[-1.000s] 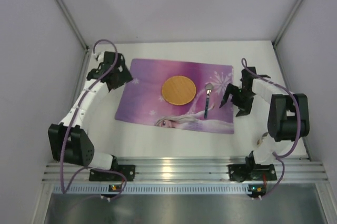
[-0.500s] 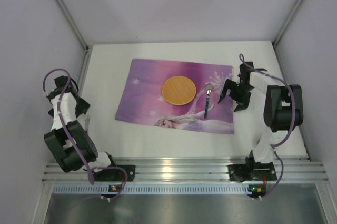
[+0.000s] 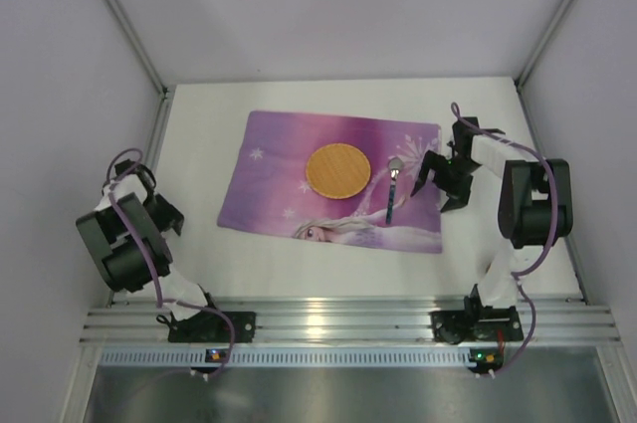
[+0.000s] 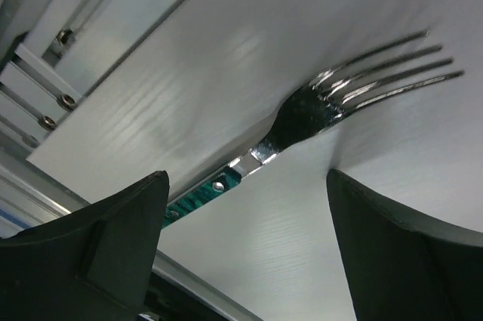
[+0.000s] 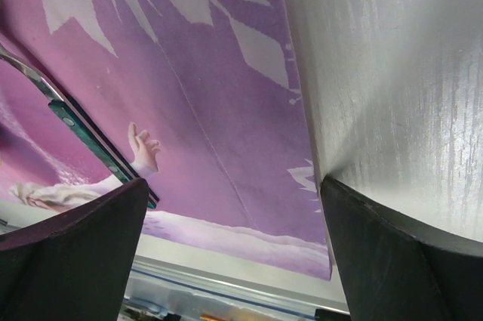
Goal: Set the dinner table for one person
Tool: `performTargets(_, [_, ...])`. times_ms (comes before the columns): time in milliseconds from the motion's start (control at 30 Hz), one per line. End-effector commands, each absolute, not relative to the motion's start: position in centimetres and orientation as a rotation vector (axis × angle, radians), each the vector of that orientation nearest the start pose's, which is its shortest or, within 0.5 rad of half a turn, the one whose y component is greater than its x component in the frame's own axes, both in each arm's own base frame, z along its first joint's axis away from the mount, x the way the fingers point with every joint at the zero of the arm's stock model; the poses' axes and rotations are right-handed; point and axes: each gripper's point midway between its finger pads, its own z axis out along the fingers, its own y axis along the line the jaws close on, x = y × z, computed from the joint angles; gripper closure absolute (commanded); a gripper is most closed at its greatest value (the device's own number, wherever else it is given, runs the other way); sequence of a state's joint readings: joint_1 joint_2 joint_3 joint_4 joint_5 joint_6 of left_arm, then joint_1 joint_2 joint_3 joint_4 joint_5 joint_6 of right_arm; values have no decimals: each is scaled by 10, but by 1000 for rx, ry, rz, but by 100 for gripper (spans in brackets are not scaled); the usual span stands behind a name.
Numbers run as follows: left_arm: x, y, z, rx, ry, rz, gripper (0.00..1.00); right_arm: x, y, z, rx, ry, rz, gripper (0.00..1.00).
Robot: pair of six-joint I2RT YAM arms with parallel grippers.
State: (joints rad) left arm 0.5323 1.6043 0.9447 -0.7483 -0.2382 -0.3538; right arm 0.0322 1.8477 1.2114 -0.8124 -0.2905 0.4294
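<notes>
The white dinner table [image 3: 299, 269] carries a purple snowflake placemat [image 3: 333, 184] with a round wooden plate [image 3: 336, 170] on it. A spoon [image 3: 391, 191] with a green handle lies right of the plate. My right gripper [image 3: 436, 182] is open and empty, low over the placemat's right edge [image 5: 226, 94]; the spoon handle [image 5: 75, 121] shows at the left of its wrist view. My left gripper [image 3: 162, 214] is open at the table's left edge. In its wrist view a green-handled fork [image 4: 317, 106] lies on the table just ahead of the open left gripper [image 4: 247, 185]. The fork is hidden in the top view.
Grey walls and metal corner posts [image 3: 124, 20] enclose the table on three sides. An aluminium rail [image 3: 338, 323] runs along the near edge with both arm bases. A metal frame edge [image 4: 45, 72] lies close to the fork.
My left arm has swung back from the placemat's upper left corner and folded at the table's left edge. My right gripper has stayed almost still at the placemat's right edge.
</notes>
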Motion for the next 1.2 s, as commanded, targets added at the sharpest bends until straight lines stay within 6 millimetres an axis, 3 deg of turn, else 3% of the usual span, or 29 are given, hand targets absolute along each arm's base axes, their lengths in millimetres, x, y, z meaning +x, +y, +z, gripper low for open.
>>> performTargets(0, [227, 156, 6, -1301, 2724, 265, 13, 311, 77, 31, 546, 3007, 461, 2])
performTargets(100, [229, 154, -7, -1308, 2765, 233, 16, 311, 75, 36, 549, 2994, 450, 2])
performTargets(200, [232, 150, -20, -1317, 2786, 193, 28, 309, 74, 37, 552, 2998, 435, 2])
performTargets(233, [233, 148, -24, -1315, 2791, 164, 48, 309, 73, 37, 551, 2997, 431, 2])
performTargets(267, [234, 146, -29, -1317, 2799, 151, 59, 308, 72, 36, 556, 2997, 428, 2])
performTargets(367, [235, 145, -32, -1317, 2805, 134, 83, 306, 71, 34, 566, 3000, 416, 2])
performTargets(467, [235, 145, -34, -1317, 2811, 135, 100, 306, 71, 33, 574, 2998, 419, 2])
performTargets(700, [246, 153, -24, -1308, 2774, 156, 100, 314, 73, 32, 593, 2990, 426, 2])
performTargets(800, [267, 157, -6, -1286, 2715, 133, 100, 320, 73, 32, 589, 2986, 429, 2])
performTargets(1000, [340, 162, 67, -1061, 2588, 184, 100, 330, 73, 29, 582, 2982, 436, 2])
performTargets(1033, [362, 156, 87, -989, 2545, 171, 100, 331, 74, 28, 580, 2984, 436, 2])
performTargets(1100, [386, 145, 111, -890, 2498, 151, 100, 333, 74, 29, 578, 2979, 437, 2])
performTargets(1167, [420, 117, 140, -712, 2453, 101, 100, 334, 73, 29, 583, 2978, 435, 2])
